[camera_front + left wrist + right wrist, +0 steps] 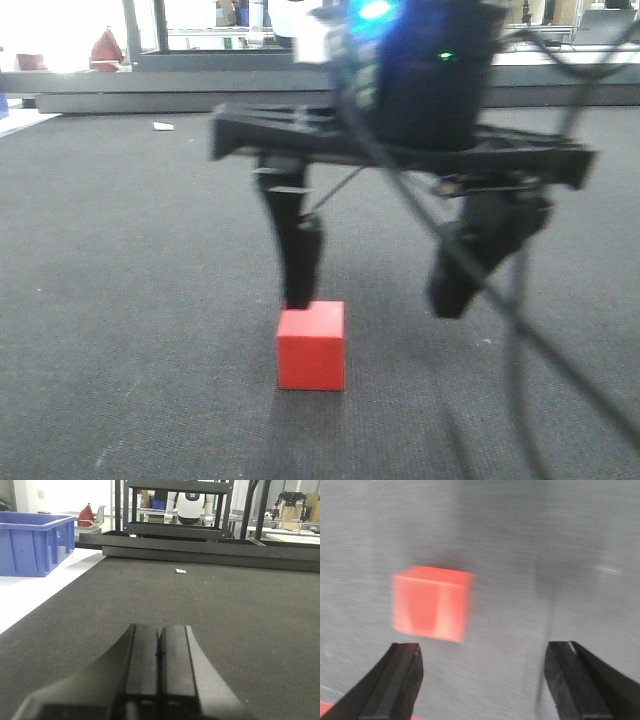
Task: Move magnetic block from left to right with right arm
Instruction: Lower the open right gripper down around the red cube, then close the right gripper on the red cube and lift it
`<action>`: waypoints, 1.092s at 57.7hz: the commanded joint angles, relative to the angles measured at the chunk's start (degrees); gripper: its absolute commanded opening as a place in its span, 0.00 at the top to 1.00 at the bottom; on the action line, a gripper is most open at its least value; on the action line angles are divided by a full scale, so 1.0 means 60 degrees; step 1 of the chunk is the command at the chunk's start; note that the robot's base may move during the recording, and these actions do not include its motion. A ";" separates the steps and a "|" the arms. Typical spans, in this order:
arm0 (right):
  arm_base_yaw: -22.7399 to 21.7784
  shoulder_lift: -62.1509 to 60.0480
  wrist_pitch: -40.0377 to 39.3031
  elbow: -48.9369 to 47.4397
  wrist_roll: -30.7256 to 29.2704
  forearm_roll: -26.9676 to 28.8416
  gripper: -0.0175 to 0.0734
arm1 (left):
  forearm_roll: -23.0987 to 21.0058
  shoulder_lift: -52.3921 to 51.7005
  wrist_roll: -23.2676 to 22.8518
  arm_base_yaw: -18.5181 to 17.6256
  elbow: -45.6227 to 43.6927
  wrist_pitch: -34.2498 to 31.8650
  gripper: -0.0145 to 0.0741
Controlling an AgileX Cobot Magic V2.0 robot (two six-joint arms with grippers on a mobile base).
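Your right end effector (pixel 375 300) is wide open and holds nothing. The magnetic block (pixel 311 346) sits on the worktop (pixel 120 330), off-centre: in the wrist view it's at 9 o'clock, lined up with one finger (pixel 402 667), not the gap. Contact unclear. Looks misaligned for a grasp, so shift sideways before descending. The left end effector (pixel 159 645) is fully closed and empty, parked well above the worktop, likely to keep clear.

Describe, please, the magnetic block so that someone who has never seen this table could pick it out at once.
Start at the wide dark grey mat, then find the open right gripper hanging over it. Just beneath one black fingertip sits the magnetic block, resting on the mat. It is a small bright red cube with plain faces, unlike the tiny white scrap lying far behind it.
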 commanded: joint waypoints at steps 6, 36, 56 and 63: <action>0.0261 0.0402 0.0045 -0.1143 0.0295 -0.0018 0.15 | -0.0045 -0.0062 0.0002 -0.0027 0.0073 -0.0827 0.98; 0.0315 0.1347 -0.0053 -0.1408 0.1011 -0.0524 0.15 | -0.0045 -0.0062 0.0002 -0.0027 0.0073 -0.0827 0.98; 0.0315 0.1380 -0.0314 -0.1408 0.1041 -0.0581 0.15 | -0.0045 -0.0062 0.0002 -0.0027 0.0073 -0.0827 0.98; 0.0315 0.1380 -0.0298 -0.1408 0.1052 -0.0582 0.26 | -0.0045 -0.0062 0.0002 -0.0027 0.0073 -0.0827 0.98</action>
